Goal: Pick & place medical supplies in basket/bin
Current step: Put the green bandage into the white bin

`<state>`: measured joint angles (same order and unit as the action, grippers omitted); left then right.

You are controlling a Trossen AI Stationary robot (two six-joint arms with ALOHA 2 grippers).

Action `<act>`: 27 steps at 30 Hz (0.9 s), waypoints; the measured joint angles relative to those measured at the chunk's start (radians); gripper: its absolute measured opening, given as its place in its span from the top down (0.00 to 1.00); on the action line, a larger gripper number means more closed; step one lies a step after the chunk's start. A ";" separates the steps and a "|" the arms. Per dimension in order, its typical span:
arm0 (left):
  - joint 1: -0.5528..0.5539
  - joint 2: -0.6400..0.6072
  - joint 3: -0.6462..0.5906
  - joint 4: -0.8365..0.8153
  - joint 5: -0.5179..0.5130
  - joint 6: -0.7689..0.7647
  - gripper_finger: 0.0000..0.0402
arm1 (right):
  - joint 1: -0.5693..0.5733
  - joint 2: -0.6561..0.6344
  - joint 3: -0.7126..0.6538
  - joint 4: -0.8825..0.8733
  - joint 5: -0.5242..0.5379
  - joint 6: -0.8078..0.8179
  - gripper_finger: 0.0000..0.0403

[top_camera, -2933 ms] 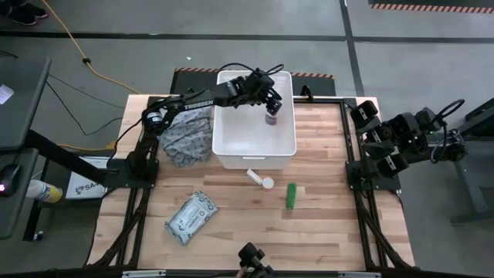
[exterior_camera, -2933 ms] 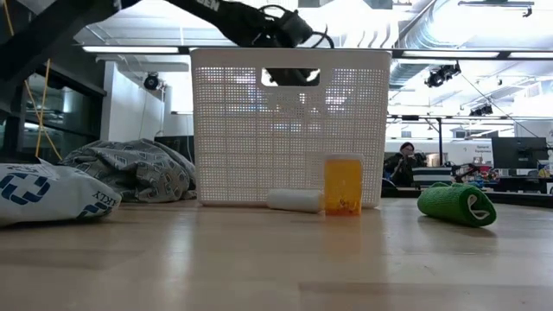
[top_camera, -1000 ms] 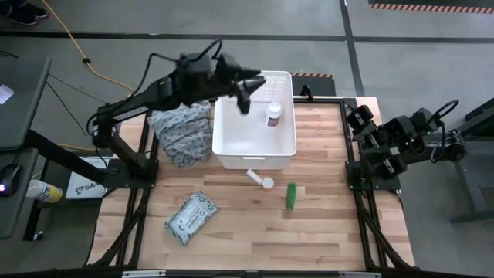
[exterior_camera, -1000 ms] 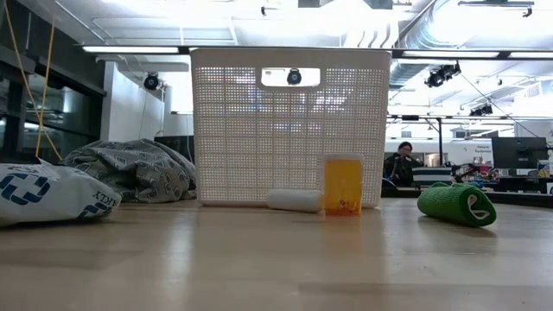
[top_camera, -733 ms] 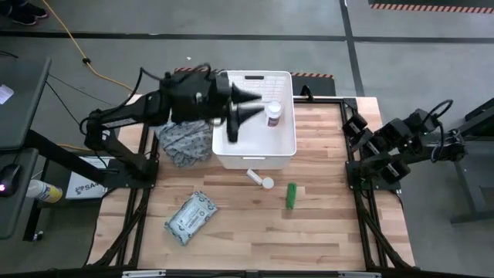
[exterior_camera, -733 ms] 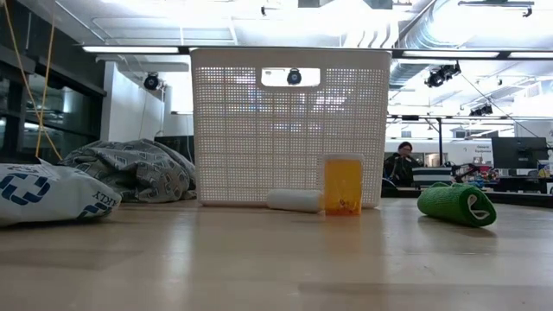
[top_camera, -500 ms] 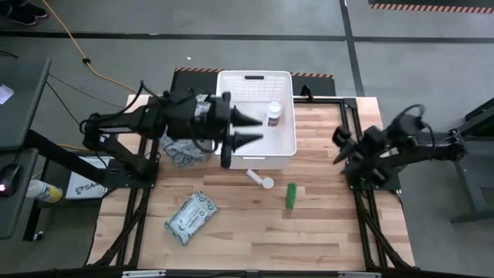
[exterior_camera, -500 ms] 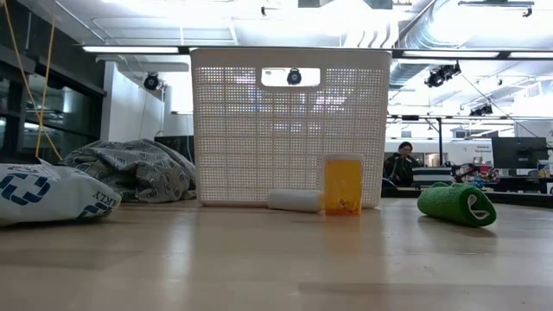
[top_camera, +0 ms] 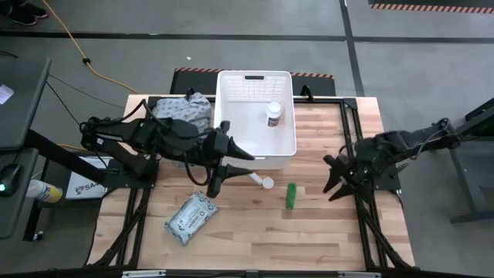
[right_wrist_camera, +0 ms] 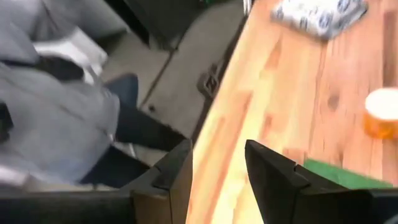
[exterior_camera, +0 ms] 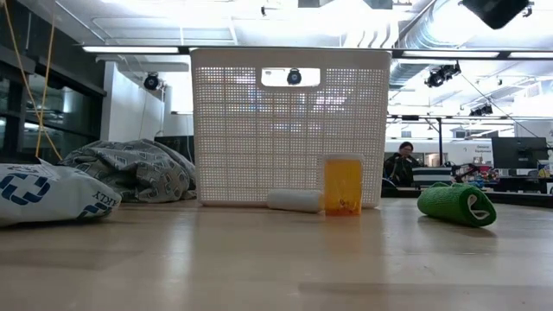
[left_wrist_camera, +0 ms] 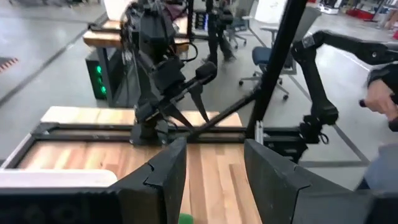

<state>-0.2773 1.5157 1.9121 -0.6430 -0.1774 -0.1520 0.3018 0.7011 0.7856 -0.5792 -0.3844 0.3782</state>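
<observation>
The white perforated bin (top_camera: 255,120) stands at the table's far middle; the white pill bottle (top_camera: 273,114) stands inside it. In front of its near wall lie the white tube (top_camera: 255,177) and a small orange vial (exterior_camera: 343,184). The green rolled-up cloth (top_camera: 291,194) lies nearer right, the pale soft packet (top_camera: 191,216) near left. My left gripper (top_camera: 228,167) hangs open and empty above the table by the bin's near-left corner. My right gripper (top_camera: 332,177) is open and empty, to the right of the green roll.
The grey-blue patterned cloth (top_camera: 181,108) lies bunched left of the bin. Bare wood spreads across the table's near half. Black frame posts (top_camera: 357,181) stand at the table's right edge. A person (left_wrist_camera: 379,93) shows beyond the table in the left wrist view.
My left gripper has come away from above the bin, toward the near edge and higher, and stays open. My right gripper has swung out from the table's right edge over the table, toward the green roll. The pill bottle stays standing in the bin.
</observation>
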 joint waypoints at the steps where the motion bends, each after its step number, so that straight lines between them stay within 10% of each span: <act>1: -0.003 0.000 0.000 -0.006 -0.001 -0.010 0.51 | 0.016 0.017 0.000 -0.006 0.010 -0.017 0.65; 27: -0.011 0.000 0.000 -0.070 -0.015 -0.067 0.51 | 0.150 0.470 0.000 -0.023 0.207 -0.566 0.52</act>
<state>-0.2886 1.5162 1.9121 -0.7128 -0.1921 -0.2188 0.4521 1.1715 0.7856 -0.6025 -0.1772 -0.1881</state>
